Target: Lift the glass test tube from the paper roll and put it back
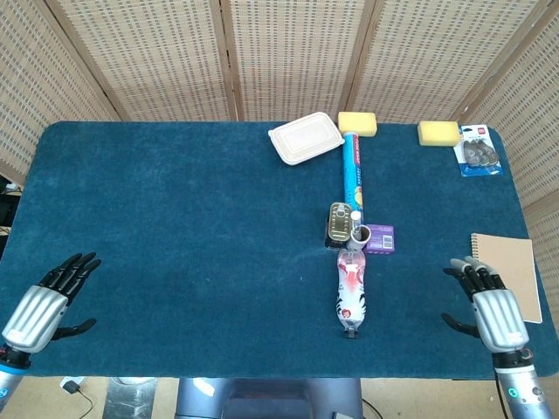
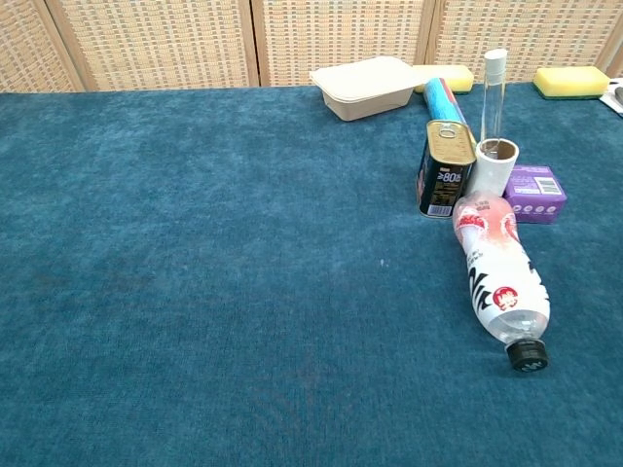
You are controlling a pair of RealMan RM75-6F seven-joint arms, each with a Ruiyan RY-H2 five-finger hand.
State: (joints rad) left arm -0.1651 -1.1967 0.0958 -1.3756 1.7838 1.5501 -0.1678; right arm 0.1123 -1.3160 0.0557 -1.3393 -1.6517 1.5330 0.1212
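A clear glass test tube [image 2: 494, 97] with a white cap stands upright in a short white paper roll [image 2: 496, 167] right of the table's middle. From above, in the head view, the test tube [image 1: 356, 217] and paper roll [image 1: 360, 234] sit between a tin can and a purple box. My left hand [image 1: 48, 295] lies near the front left edge, fingers spread, holding nothing. My right hand [image 1: 486, 301] lies near the front right edge, also spread and empty. Both hands are far from the tube and outside the chest view.
A tin can [image 2: 446, 170] and purple box [image 2: 535, 192] flank the roll. A plastic bottle [image 2: 501, 277] lies in front, a blue tube [image 1: 354, 170] behind. Further back are a white container [image 1: 306, 138], two yellow sponges [image 1: 357, 123] [image 1: 438, 133] and a packet [image 1: 478, 150]. A notebook [image 1: 509, 262] lies beside my right hand.
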